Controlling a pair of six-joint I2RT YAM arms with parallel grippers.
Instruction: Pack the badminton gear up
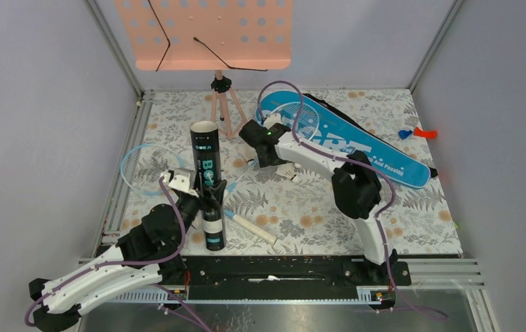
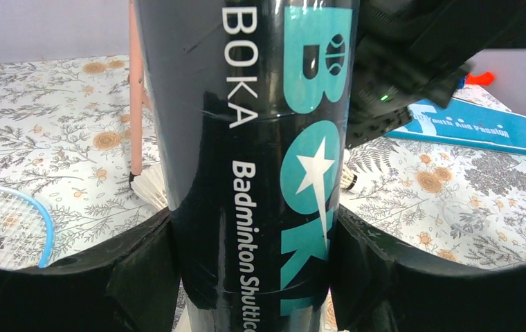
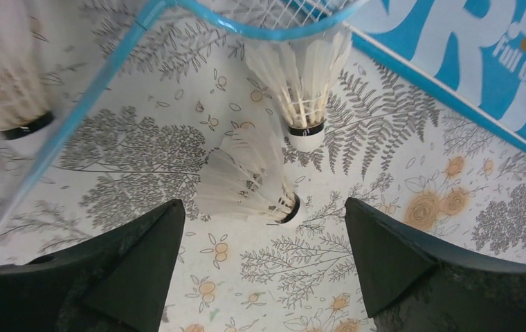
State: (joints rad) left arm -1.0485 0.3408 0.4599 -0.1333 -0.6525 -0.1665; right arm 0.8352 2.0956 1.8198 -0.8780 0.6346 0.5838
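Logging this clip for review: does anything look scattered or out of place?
White shuttlecocks lie loose on their sides on the table, not in the black tube the left gripper holds upright. One racket overlaps the blue bag; the other racket lies near the left edge.

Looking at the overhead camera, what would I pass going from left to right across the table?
Light-blue racket head → black tube, standing upright → blue racket bag.
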